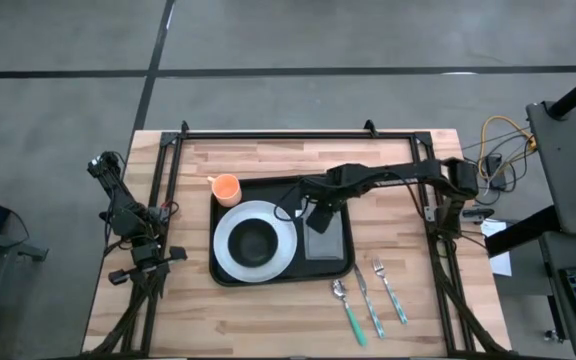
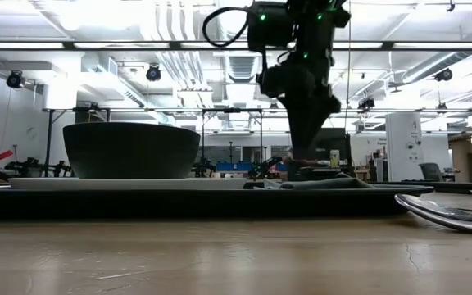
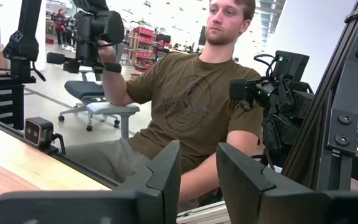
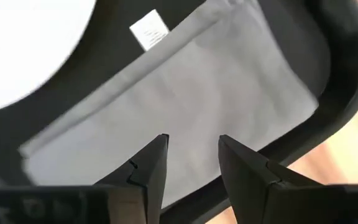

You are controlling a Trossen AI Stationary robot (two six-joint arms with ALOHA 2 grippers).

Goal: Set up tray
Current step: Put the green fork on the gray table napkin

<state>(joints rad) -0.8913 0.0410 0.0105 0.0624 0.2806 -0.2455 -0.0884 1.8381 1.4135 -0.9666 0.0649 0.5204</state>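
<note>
Two spread fingers of the right hand hover over the napkin; closing low could bunch it against the tray rim.

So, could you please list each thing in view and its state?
Large black rectangular tray: flat on table, loaded.
Round white plate: on tray, dark bowl on it.
Grey folded napkin: flat on tray.
Orange cup: upright, tray's corner.
Right gripper: open, above napkin.
Left gripper: open, at table's edge.
</note>
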